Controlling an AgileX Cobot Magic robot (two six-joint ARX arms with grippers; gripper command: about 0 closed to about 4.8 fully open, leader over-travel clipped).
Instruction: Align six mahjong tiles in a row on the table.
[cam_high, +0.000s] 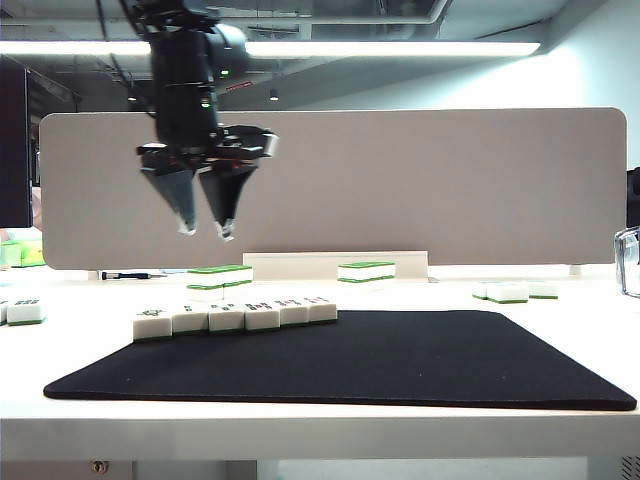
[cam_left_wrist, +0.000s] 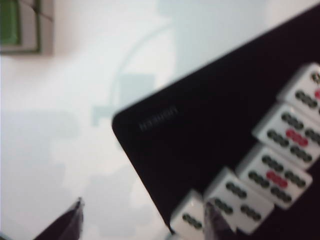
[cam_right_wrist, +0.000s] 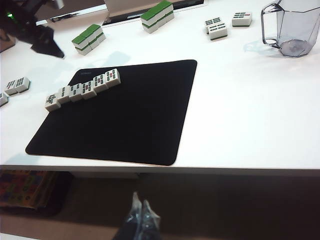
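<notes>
Your left hand (cam_high: 207, 228) is hanging well above the bench (cam_high: 560, 330), fingers spread apart with nothing between them, up over the left end of the row. Your right hand (cam_right_wrist: 141, 209) is parked off the near edge of the bench, fingertips pressed together, holding nothing, nowhere near the action.

Closest to you is the black mat (cam_high: 400, 360), and along its far left edge sit the six mahjong tiles (cam_high: 236, 316), face up, side by side and touching. Looks to me like the row is basically done, though it runs at a slight slant to the mat edge and the leftmost tile seems to sit at the very edge, maybe partly off the mat.

So the risk now is mostly you undoing your own work. If you bring the left hand back down for a tidy-up nudge, a spread fingertip could clip one tile and knock it out of line, and since they're all touching, a push on one will probably shove its neighbours too. That end tile at the mat edge could tip or twist if pushed across the edge.

Further back are the green-backed stacks (cam_high: 220, 276) near the grey partition (cam_high: 450, 180), and a clear jug (cam_right_wrist: 292, 27) off to the right. Swing wide when retracting and you shouldn't hit either.
</notes>
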